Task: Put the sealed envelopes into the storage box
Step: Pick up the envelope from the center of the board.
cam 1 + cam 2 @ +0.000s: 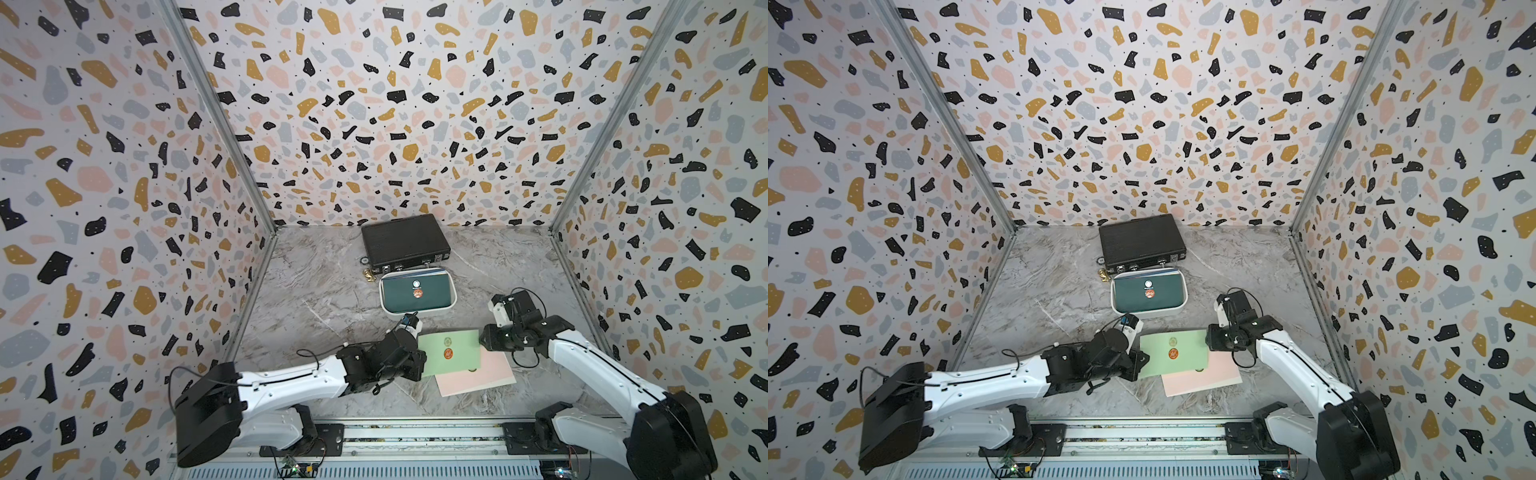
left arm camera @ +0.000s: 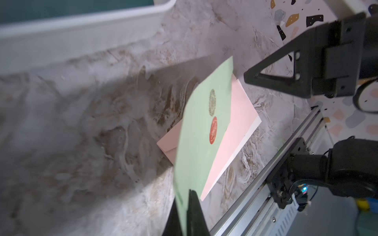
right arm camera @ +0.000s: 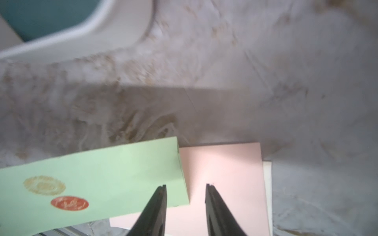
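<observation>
Flat pale-green paper envelope, round red seal, over veined marble tabletop

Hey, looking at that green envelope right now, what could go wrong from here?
The left hand pinches the light green envelope only at its edge, so it may droop or slip. The open right hand hangs over that envelope's other end and could snag it. The storage box is barely envelope-sized, so a corner might catch its rim.
</observation>
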Controlling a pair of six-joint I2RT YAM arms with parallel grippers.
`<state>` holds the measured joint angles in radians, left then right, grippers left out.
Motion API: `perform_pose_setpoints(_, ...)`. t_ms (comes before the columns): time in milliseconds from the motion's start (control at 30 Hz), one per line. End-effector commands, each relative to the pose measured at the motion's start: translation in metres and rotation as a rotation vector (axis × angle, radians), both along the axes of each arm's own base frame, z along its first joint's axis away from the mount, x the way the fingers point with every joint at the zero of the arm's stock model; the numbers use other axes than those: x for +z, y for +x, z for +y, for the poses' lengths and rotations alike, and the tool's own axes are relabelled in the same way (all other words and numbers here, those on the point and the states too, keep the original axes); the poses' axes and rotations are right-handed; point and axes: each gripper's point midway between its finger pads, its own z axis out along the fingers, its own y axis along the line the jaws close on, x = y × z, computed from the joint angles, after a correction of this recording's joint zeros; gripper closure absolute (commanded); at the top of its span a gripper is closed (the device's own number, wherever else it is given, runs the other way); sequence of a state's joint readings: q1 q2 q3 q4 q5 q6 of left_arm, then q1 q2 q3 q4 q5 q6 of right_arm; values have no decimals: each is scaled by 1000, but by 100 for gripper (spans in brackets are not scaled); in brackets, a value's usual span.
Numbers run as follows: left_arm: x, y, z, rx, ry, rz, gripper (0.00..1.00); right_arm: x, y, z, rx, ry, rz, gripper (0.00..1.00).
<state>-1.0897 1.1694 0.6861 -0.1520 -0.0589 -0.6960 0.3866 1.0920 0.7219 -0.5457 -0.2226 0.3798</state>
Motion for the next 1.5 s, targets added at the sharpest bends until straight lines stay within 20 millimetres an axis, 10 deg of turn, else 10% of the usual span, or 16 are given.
perform_pose_setpoints(0, 23, 2, 37, -111, 207, -211, 100, 61, 7, 25, 158, 89, -198, 64)
perform_pose_setpoints(300, 87, -8, 79, -334, 358, -542, 100, 166, -3, 79, 738, 46, -658, 55)
perform_pose_setpoints(533, 90, -17, 84, -411, 343, -631, 100, 162, -63, 128, 1320, 42, -751, 44)
perform_pose_setpoints(1067, 83, -20, 85, -423, 334, -632, 100, 126, -78, 178, 1479, 157, -637, 51)
perform_pose_setpoints(1400, 88, -14, 94, -354, 338, -644, 100, 116, -70, 188, 1485, 152, -601, 100)
perform_pose_setpoints(1433, 89, -12, 97, -336, 346, -644, 95, 117, -68, 188, 1486, 138, -603, 100)
perform_pose_setpoints(1467, 90, -9, 101, -309, 356, -642, 64, 119, -66, 186, 1490, 112, -608, 100)
